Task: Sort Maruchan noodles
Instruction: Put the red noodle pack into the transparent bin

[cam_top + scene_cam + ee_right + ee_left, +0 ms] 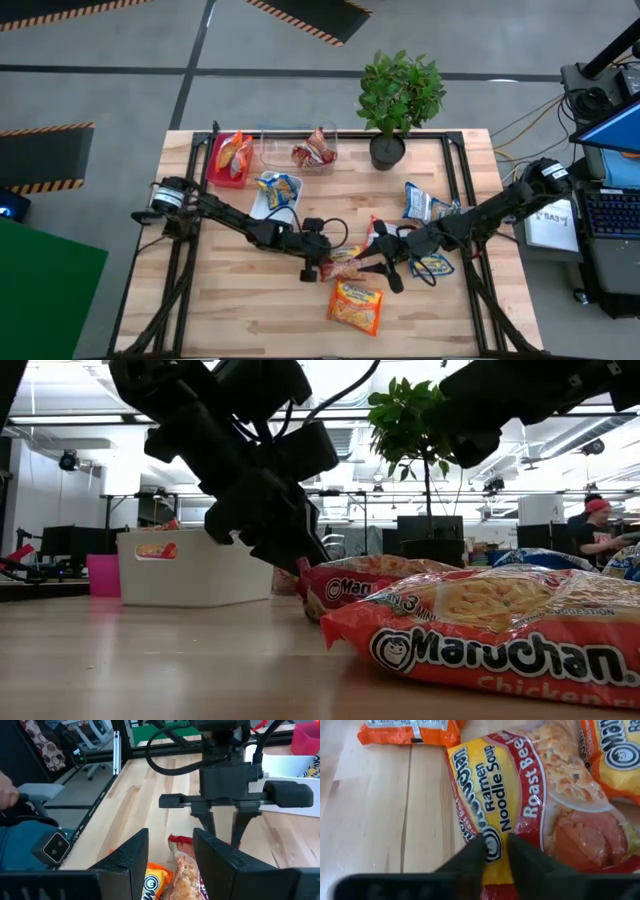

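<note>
Sorting partly done: packets are seen in the red tray (215, 165), clear tray (275, 150) and white tray (262, 203). Left gripper (496, 851) jaws pinch the roast-beef packet (520, 800) near one end; right gripper (170, 851) jaws stand spread beside it. Several packets remain loose.

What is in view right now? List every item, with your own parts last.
red tray: one, red, back left of the table, holds orange packets
clear tray: one, see-through, beside the red tray, holds a red-brown packet
white tray: one, white, in front of those, holds a blue-and-yellow packet
plant: one, green in a dark pot, back edge
loose orange packet: one, front centre
roast beef packet: one, red-brown and yellow, centre
loose blue packets: three, blue and yellow, right side
people: two, one in a red cap in the room behind, one seated near the table
left hand: pinching the roast beef packet
right hand: open, over the centre packets
</note>
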You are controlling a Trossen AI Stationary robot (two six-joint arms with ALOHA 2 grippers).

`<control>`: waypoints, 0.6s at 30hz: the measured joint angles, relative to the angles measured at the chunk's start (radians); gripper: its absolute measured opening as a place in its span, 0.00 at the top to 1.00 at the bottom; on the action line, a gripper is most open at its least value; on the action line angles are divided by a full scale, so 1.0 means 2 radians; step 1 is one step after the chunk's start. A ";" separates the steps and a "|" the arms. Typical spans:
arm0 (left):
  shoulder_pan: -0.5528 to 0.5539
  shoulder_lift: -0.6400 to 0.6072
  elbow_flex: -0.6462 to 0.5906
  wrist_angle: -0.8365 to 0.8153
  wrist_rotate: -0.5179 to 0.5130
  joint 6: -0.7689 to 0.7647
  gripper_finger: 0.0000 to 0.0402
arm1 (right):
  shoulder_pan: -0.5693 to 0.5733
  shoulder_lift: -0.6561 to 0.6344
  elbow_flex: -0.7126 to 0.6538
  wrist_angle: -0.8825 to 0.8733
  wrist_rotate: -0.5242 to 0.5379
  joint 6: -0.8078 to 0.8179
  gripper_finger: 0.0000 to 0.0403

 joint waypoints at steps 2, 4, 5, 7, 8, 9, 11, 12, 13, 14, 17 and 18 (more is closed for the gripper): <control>0.000 0.000 0.000 -0.003 0.000 0.000 0.95 | 0.002 0.000 0.000 0.001 0.000 -0.003 0.64; 0.000 -0.003 0.001 -0.003 0.000 -0.002 0.98 | 0.002 0.000 0.000 0.003 0.000 -0.005 0.64; -0.001 -0.007 0.002 -0.004 0.000 -0.002 0.98 | 0.002 0.000 0.000 0.003 0.000 -0.005 0.64; -0.002 -0.021 0.007 -0.006 0.000 0.006 0.99 | 0.002 0.000 0.000 0.003 0.000 -0.008 0.64; -0.002 -0.033 0.008 -0.004 -0.001 0.013 0.99 | 0.002 0.000 0.000 0.003 0.000 -0.008 0.64; -0.002 -0.047 0.008 -0.002 -0.002 0.020 1.00 | 0.002 0.000 0.000 0.003 0.000 -0.009 0.64; -0.003 -0.080 0.008 -0.002 -0.012 0.033 1.00 | 0.002 0.000 0.000 0.003 0.000 -0.008 0.64; -0.003 -0.096 0.006 -0.002 -0.019 0.039 1.00 | 0.002 0.000 0.000 0.003 0.000 -0.008 0.64; -0.003 -0.115 0.005 -0.006 -0.027 0.045 1.00 | 0.002 0.000 0.000 0.004 0.000 -0.008 0.64; -0.003 -0.131 0.005 -0.012 -0.033 0.051 1.00 | 0.002 0.000 0.000 0.004 0.000 -0.008 0.64; -0.005 -0.177 0.004 -0.030 -0.045 0.067 1.00 | 0.002 0.000 0.000 0.011 0.003 -0.007 0.64; -0.007 -0.192 0.005 -0.037 -0.046 0.074 1.00 | 0.002 0.000 0.000 0.016 0.009 -0.005 0.64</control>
